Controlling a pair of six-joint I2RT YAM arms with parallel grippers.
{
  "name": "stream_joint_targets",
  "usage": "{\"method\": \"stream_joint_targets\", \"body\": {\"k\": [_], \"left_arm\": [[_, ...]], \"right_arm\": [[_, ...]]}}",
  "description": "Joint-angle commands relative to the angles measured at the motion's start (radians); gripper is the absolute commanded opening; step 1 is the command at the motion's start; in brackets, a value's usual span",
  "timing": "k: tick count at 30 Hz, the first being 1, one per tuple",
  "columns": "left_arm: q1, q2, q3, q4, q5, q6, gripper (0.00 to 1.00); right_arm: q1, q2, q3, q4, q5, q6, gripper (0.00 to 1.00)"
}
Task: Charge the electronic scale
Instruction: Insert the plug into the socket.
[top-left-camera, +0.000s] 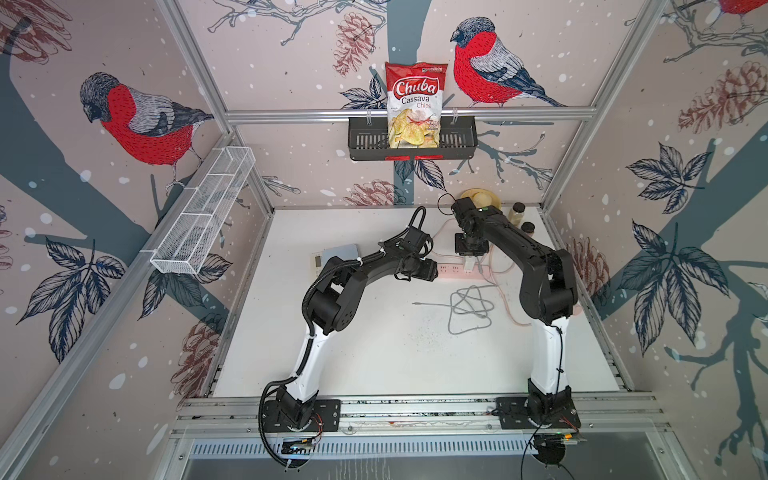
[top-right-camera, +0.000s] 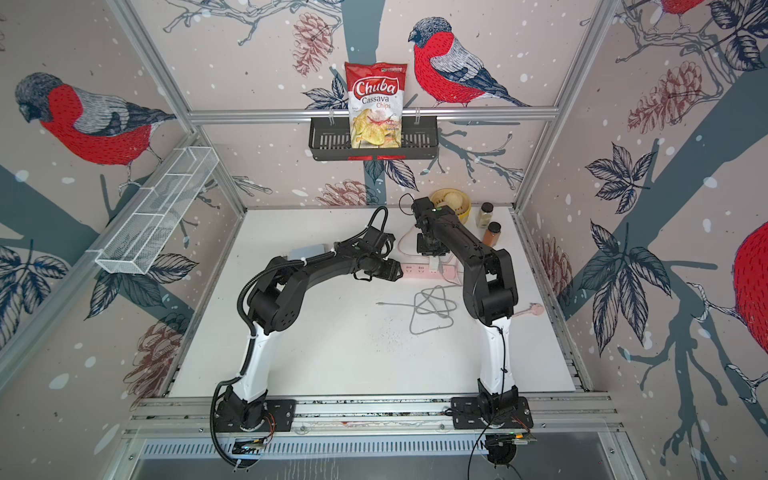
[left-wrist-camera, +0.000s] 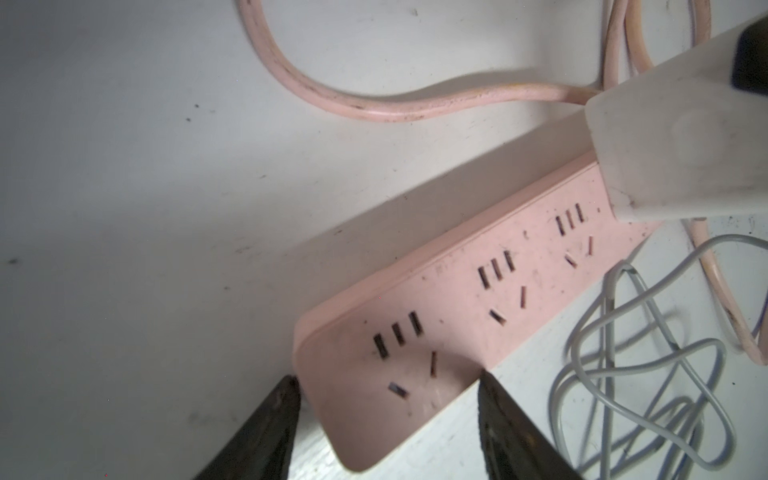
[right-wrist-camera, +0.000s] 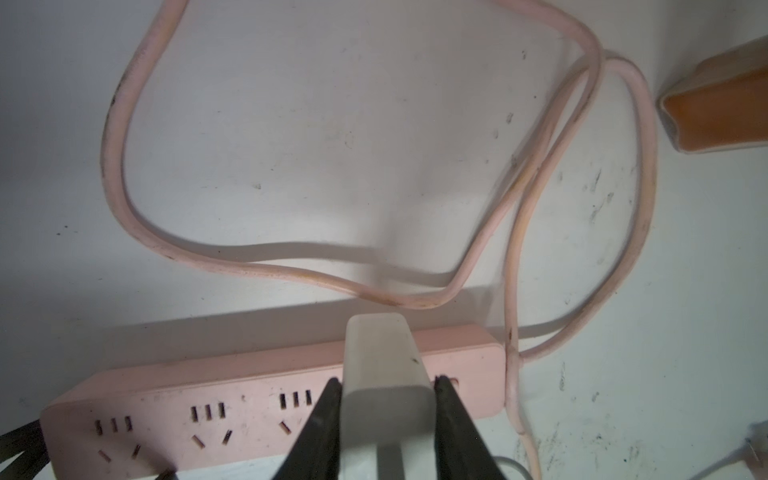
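Right wrist view: the right tool is closed on the white charger cube, with one dark finger flat against each of its sides. The cube stands on the face of the pink power strip, near the end where the pink cord leaves it. Whether its pins are fully home cannot be told.

Left wrist view: the left tool stands fairly wide, its two fingers set against the long sides of the strip's other end, so the strip is gripped between them. Three sockets show open between that end and the cube.

In both top views the electronic scale lies flat on the white table at centre left of the frame, apart from the strip. Its pale blue platform and small display peep out from behind the left arm.

A loose grey cable lies coiled on the table just below the strip, right of centre. One end trails toward the middle of the frame, well apart from the scale. Where its other end goes cannot be made out.
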Motion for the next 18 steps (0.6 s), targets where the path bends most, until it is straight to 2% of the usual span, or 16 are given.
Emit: {"method": "stream_joint_targets", "body": {"k": [1,6,11,15,18], "left_arm": [[-0.002,-0.002,-0.024,-0.034,0.014,-0.047,0.66],[-0.002,-0.009,-0.034,-0.029,0.018,-0.054,0.66],[-0.002,-0.035,-0.046,-0.024,0.015,-0.041,0.67],[0.0,-0.07,-0.041,-0.031,0.0,-0.007,0.7],[0.007,-0.112,-0.025,-0.054,-0.034,0.022,0.72]], "right_arm": [[0.01,-0.035,-0.13,-0.045,-0.091,0.097,0.0],[0.01,-0.108,-0.279,0.081,-0.093,0.11,0.01],[0.011,-0.135,-0.233,0.082,-0.079,0.103,0.39],[0.011,-0.18,-0.113,0.052,-0.038,0.085,0.58],[0.011,-0.223,-0.035,0.036,-0.029,0.07,0.62]]}}
